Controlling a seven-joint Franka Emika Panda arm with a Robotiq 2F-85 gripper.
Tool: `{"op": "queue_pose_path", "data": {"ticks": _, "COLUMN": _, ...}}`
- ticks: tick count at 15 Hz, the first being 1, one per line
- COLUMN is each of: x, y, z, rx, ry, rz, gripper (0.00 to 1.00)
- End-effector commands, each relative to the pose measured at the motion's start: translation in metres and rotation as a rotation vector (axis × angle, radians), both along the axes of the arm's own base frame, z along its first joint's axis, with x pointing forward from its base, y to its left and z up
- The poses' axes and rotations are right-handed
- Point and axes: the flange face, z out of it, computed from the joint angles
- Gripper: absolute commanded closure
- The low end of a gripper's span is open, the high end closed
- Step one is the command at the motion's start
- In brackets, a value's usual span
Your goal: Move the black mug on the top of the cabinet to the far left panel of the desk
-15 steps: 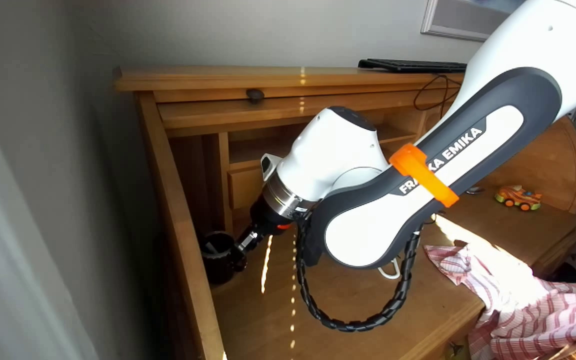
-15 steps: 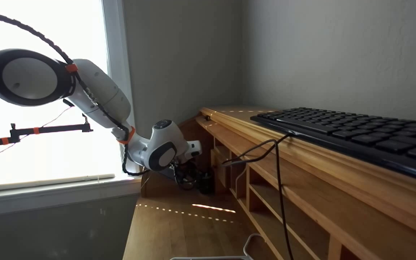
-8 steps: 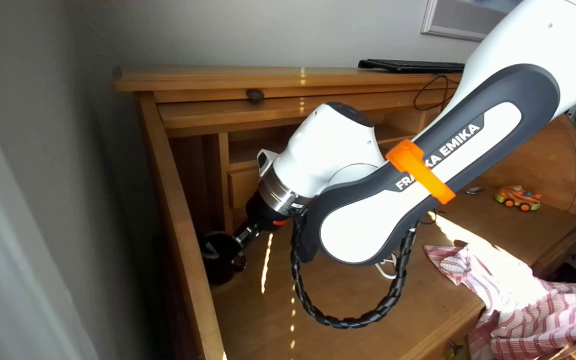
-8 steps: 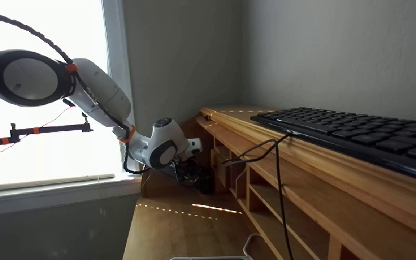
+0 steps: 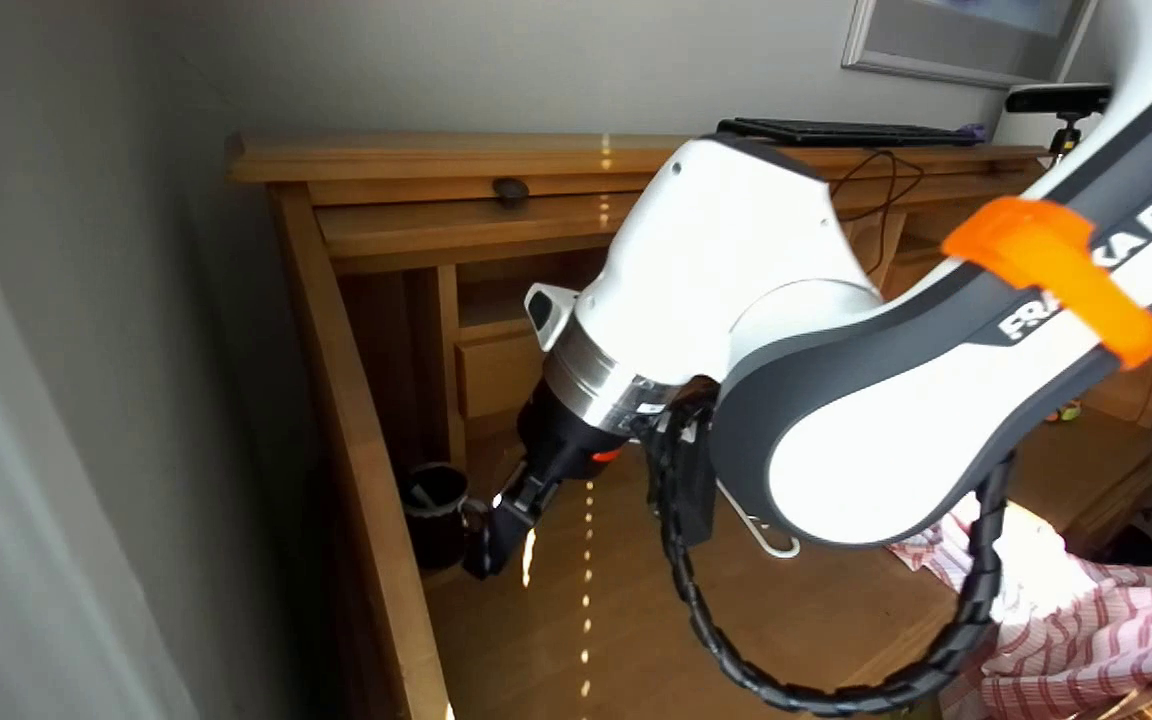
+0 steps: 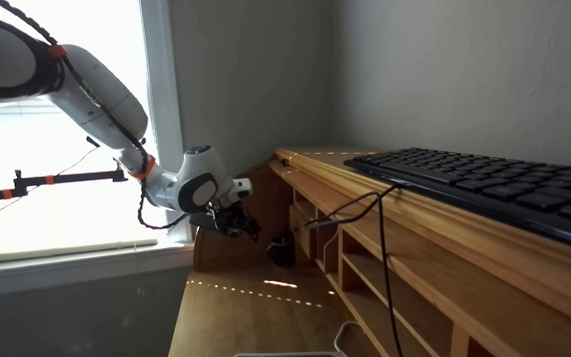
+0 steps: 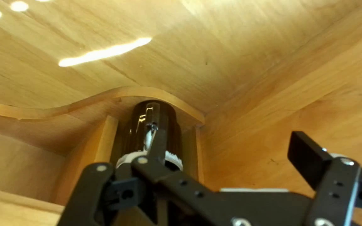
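The black mug (image 5: 436,530) stands upright on the far left panel (image 5: 506,640) of the desk (image 6: 236,317), in the back corner by the side board. In the wrist view the glossy mug (image 7: 134,135) shows a pale, ragged rim, and one finger crosses in front of it. My gripper (image 7: 230,135) is open, its fingers wide apart with wood and part of the mug seen between them. In an exterior view the gripper (image 6: 254,234) hangs above and to the left of the mug (image 6: 281,253), with a gap between them. The cabinet (image 5: 416,158) has its long top board above.
A black keyboard (image 6: 488,183) lies on the cabinet top, its cable (image 6: 382,248) hanging down in front of the pigeonholes. The upright side board (image 5: 366,450) rises close beside the mug. A striped cloth (image 5: 1106,610) drapes over the desk's front edge.
My gripper has opened and drawn back from the mug, up and away from the corner. The mug stays where it was, and the arm has shifted away with the gripper.
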Motion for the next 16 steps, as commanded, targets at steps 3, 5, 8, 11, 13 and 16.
{"op": "queue_pose_path", "data": {"ticks": 3, "x": -0.082, "y": -0.035, "z": 0.075, "rx": -0.239, "ry": 0.092, "rz": -0.054, "gripper": 0.00}}
{"op": "queue_pose_path", "data": {"ticks": 5, "x": -0.105, "y": -0.041, "z": 0.104, "rx": -0.287, "ry": 0.122, "rz": -0.094, "gripper": 0.00}}
{"op": "queue_pose_path", "data": {"ticks": 8, "x": -0.139, "y": -0.043, "z": 0.159, "rx": -0.298, "ry": 0.132, "rz": -0.198, "gripper": 0.00}}
{"op": "queue_pose_path", "data": {"ticks": 11, "x": -0.178, "y": -0.049, "z": 0.209, "rx": -0.304, "ry": 0.149, "rz": -0.294, "gripper": 0.00}}
{"op": "queue_pose_path", "data": {"ticks": 13, "x": -0.193, "y": -0.057, "z": 0.233, "rx": -0.311, "ry": 0.093, "rz": -0.314, "gripper": 0.00}}
{"op": "queue_pose_path", "data": {"ticks": 16, "x": -0.183, "y": -0.051, "z": 0.240, "rx": -0.295, "ry": 0.092, "rz": -0.291, "gripper": 0.00}}
